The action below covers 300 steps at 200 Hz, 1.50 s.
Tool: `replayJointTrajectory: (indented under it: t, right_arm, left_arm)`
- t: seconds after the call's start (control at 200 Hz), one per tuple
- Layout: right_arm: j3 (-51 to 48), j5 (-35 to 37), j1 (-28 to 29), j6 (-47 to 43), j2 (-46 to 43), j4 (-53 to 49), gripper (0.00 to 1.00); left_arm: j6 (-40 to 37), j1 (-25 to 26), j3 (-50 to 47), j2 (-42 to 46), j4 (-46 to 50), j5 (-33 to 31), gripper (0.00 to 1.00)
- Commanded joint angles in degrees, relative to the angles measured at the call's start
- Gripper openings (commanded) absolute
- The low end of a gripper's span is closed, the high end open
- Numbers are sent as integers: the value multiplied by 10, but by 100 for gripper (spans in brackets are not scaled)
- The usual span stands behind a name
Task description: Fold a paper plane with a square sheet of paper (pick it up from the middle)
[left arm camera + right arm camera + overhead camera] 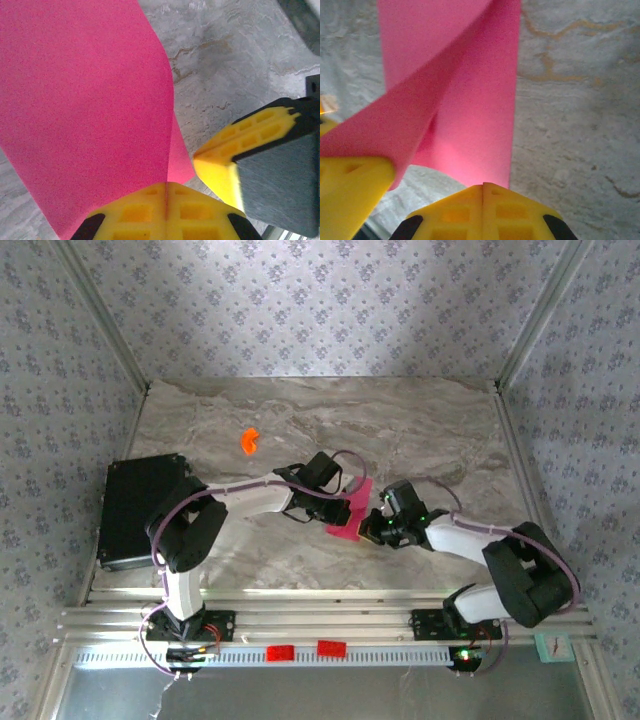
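Observation:
The magenta-pink square sheet of paper hangs lifted above the middle of the marble table, bent and curling between both grippers. My left gripper is shut on one edge of the sheet, its yellow fingertips pressed together with the paper pinched in the seam. From the other side, my right gripper is shut on the sheet at its lower edge. The right gripper's yellow fingers appear close by in the left wrist view. No folded plane shape can be made out.
A small orange plastic piece lies on the table behind and left of the paper. A black box sits at the left edge. Aluminium rails run along the front; patterned walls enclose the other sides.

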<state>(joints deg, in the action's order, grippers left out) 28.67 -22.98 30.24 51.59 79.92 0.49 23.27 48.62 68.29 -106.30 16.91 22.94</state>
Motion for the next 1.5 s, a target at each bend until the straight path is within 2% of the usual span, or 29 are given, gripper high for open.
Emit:
replayJointTrajectory:
  t: [0.0, 0.29, 0.47, 0.655, 0.795, 0.984, 1.154, 1.319, 1.494]
  right_arm:
    - [29, 41, 1, -35, 24, -89, 2]
    - [29, 30, -40, -82, 7, -142, 3]
    - [27, -21, -30, -48, -10, -47, 5]
    - [31, -38, 8, -8, 38, 27, 6]
    - [34, -7, 13, -15, 65, -23, 5]
    - [31, 18, -7, -61, 54, -117, 5]
    - [35, 1, -32, -84, 28, -134, 6]
    - [72, 33, -33, -97, 30, -179, 6]
    - [79, 44, -30, -69, 15, -149, 6]
  left_arm:
    - [6, -2, 17, -6, 9, 10, 0]
    - [33, -2, 8, -11, -15, 23, 0]
    - [34, -2, 7, -9, -14, 19, 0]
    - [30, -3, 9, -10, -9, 17, 0]
    - [29, -4, 9, -9, -6, 15, 0]
    - [45, -4, 6, -10, -15, 28, 0]
    - [96, -3, -8, -16, -59, 54, 0]
    - [147, -1, -23, -23, -98, 55, 0]
    - [192, 1, -45, -22, -143, 53, 0]
